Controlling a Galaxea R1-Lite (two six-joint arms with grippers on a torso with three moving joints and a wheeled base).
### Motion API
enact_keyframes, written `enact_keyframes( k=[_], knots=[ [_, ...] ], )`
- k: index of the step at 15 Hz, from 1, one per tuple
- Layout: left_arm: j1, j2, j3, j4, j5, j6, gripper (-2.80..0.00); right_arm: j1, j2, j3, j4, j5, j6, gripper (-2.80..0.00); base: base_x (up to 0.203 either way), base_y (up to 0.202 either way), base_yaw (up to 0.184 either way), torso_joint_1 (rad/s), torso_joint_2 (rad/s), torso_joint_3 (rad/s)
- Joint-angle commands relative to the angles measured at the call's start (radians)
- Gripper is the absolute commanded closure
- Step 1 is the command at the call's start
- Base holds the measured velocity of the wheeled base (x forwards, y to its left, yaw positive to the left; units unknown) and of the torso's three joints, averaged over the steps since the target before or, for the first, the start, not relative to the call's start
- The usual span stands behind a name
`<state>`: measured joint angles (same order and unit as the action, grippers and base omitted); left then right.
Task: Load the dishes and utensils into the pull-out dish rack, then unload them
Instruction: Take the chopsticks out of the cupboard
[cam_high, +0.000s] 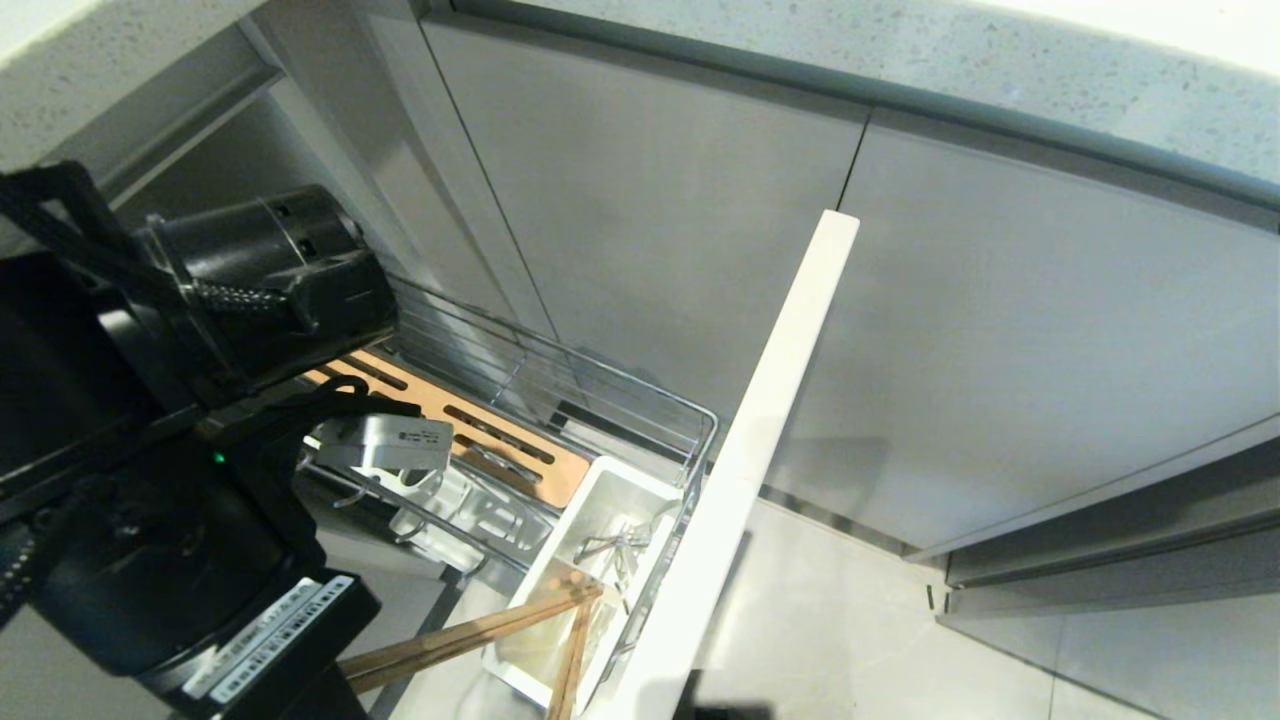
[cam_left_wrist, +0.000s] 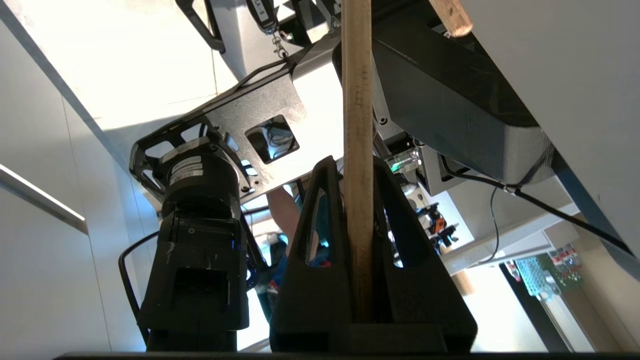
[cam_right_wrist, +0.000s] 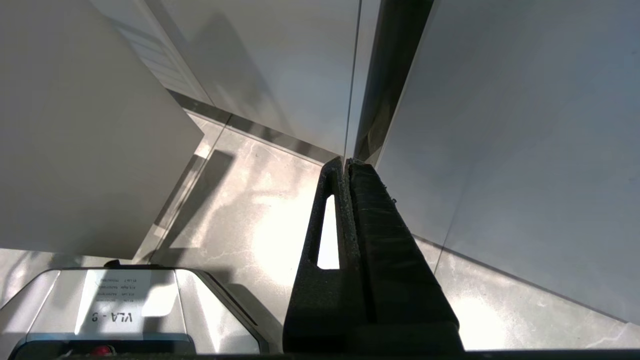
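Observation:
The pull-out dish rack stands pulled out, with its orange-brown board, white utensil tub and pale front panel. Two wooden chopsticks show at the bottom of the head view. One slants from under my left arm to the tub, and the other leans at the tub's near end. My left gripper is shut on a chopstick; a second tip shows beside the panel. In the head view this gripper is hidden under the arm. Something silvery lies in the tub. The dishes are out of view. My right gripper hangs shut and empty.
Grey cabinet doors stand behind the rack under a speckled counter. White plate prongs sit beside the board. Pale floor tiles lie right of the panel. A person's arm shows behind my frame in the left wrist view.

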<state>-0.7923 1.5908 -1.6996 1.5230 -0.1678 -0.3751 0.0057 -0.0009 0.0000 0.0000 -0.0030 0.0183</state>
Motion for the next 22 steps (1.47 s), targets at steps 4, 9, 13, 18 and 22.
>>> enact_keyframes(
  k=[4,9,13,18,22],
  knots=[
    [-0.002,-0.033,-0.014,0.007,0.007,-0.001,0.0,0.0,0.001,0.002,0.0,0.0,0.0,0.0,0.0,0.0,0.0,0.0,0.0,0.0],
    [-0.008,-0.074,-0.034,0.007,0.008,0.001,0.0,0.0,0.001,0.002,0.0,0.0,0.0,0.0,0.0,0.0,0.0,0.0,0.0,0.0],
    [-0.01,-0.119,-0.054,0.007,0.027,0.002,0.0,0.0,0.001,0.002,0.0,0.0,0.0,0.0,0.0,0.0,0.0,0.0,0.0,0.0],
    [-0.011,-0.169,-0.084,0.007,0.03,0.004,0.0,0.0,0.001,0.002,0.0,0.0,0.0,0.0,0.0,0.0,0.0,0.0,0.0,0.0],
    [-0.017,-0.195,-0.125,0.007,0.028,0.011,0.0,0.0,0.001,0.002,0.0,0.0,0.0,0.0,0.0,0.0,0.0,0.0,0.0,0.0]
  ],
)
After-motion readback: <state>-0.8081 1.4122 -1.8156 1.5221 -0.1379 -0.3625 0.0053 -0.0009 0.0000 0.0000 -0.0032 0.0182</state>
